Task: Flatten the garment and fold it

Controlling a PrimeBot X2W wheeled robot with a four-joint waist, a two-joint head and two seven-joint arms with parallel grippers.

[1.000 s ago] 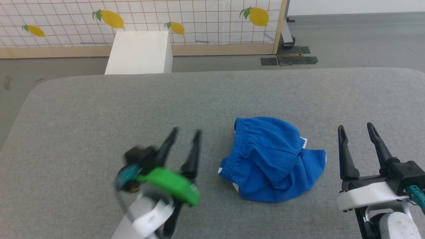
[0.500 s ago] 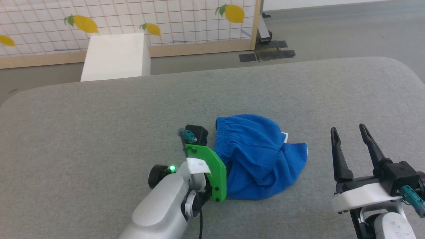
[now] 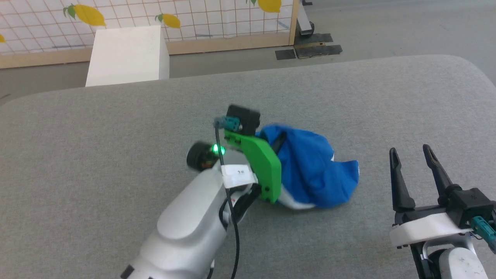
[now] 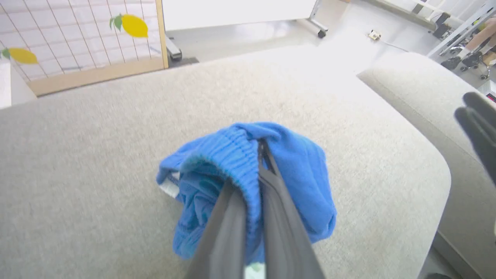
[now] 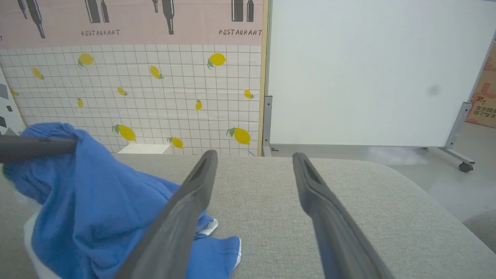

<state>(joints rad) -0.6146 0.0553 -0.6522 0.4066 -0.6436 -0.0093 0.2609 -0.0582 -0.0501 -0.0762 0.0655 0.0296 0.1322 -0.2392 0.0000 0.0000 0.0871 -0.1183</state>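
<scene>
The bright blue shorts (image 3: 310, 170) lie bunched on the grey cushioned surface (image 3: 116, 128), partly lifted at their left side. My left gripper (image 3: 279, 140) is shut on the gathered waistband (image 4: 236, 155), which drapes over its two dark fingers (image 4: 271, 201) in the left wrist view. White trim shows at the lower edge of the shorts (image 5: 211, 226). My right gripper (image 3: 410, 155) stands open at the lower right, apart from the shorts, with nothing between its fingers (image 5: 186, 205).
A white box (image 3: 128, 54) stands on the floor beyond the far edge of the surface. Behind it runs a lemon-patterned partition (image 3: 217, 15) with a wooden base. A second grey cushion (image 4: 422, 89) lies to the right in the left wrist view.
My left gripper reached the shorts' left side, shut on the waistband and lifted it up and away. The head camera has shifted. The right arm stayed put.
</scene>
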